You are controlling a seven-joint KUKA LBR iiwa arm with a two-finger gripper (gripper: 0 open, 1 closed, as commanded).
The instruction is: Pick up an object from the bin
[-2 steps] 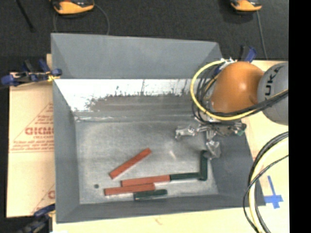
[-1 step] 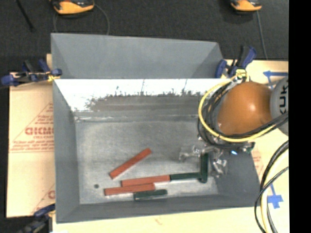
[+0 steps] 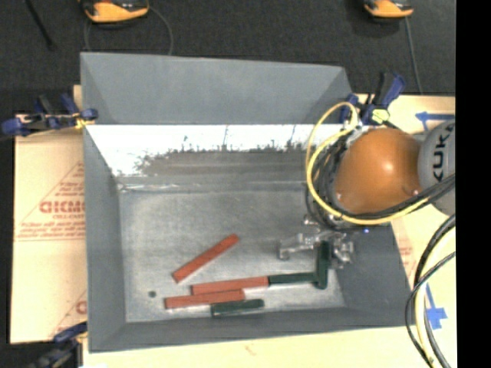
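In the bin [image 3: 230, 90]: red sticks [image 3: 205, 258], green sticks [image 3: 238, 307].

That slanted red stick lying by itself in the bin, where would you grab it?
Probably at the middle of the red stick, coming straight down and pinching across its narrow width. It lies flat, with bare floor along both long sides, so there is room.

Off to my side lie a tilted red-brown stick [image 3: 205, 258] and two level ones below it — upper stick [image 3: 229, 287], lower stick [image 3: 201, 301] — with a dark green marker [image 3: 238, 307] against the lower.
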